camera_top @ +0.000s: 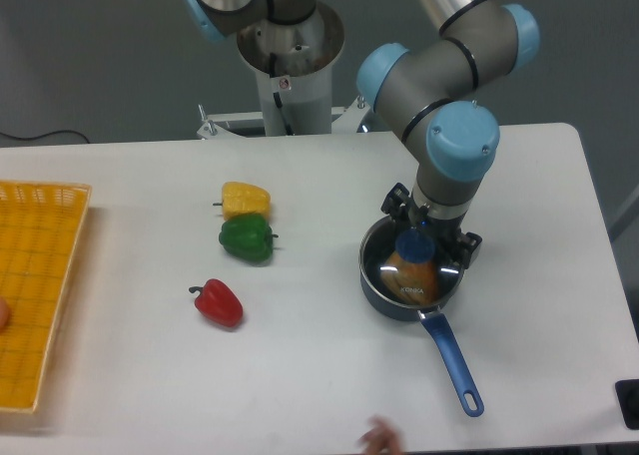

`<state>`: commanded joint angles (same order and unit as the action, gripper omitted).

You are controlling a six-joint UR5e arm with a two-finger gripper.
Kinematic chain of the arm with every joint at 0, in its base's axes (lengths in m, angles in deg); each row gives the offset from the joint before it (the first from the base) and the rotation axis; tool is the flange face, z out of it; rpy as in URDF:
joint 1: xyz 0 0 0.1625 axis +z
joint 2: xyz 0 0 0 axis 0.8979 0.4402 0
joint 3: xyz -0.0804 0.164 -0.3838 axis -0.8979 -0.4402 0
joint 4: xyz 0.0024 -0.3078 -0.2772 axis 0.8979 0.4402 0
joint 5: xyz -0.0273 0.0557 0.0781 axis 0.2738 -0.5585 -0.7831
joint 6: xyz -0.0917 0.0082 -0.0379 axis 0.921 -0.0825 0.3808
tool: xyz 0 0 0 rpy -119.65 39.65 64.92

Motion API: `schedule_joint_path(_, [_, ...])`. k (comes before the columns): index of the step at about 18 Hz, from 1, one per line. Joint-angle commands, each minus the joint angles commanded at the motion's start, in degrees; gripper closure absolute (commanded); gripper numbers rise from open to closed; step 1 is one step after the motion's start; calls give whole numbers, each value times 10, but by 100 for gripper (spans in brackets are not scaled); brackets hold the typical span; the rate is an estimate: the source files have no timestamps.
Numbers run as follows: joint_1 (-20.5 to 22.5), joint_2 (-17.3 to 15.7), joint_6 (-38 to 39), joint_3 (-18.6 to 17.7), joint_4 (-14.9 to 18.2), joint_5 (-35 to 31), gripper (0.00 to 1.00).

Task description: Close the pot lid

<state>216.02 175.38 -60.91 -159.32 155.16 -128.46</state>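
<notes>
The pot lid [411, 275] is resting on the pot [374, 287] at the right side of the surface [300, 375], so closure appears essentially complete. The pincer [416, 247] is hovering at the blue knob; it is opening to release it, leaving only withdrawal outstanding.

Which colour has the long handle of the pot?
Blue; the camera view shows the pot handle clearly.

One fixed camera looks down from the front across the table [300, 375] toward the arm's base [290, 66].
</notes>
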Motion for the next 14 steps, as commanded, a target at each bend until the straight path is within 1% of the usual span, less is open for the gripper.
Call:
schedule_joint_path(2, [14,-4,-24,0,2,0,0])
schedule_joint_path(5, [41,-16,-103,0,3,-1,0])
schedule_joint_path(8, [75,-25,-185,0,11,0,0])
schedule_joint_path(14, [122,-25,-265,0,10,-4,0])
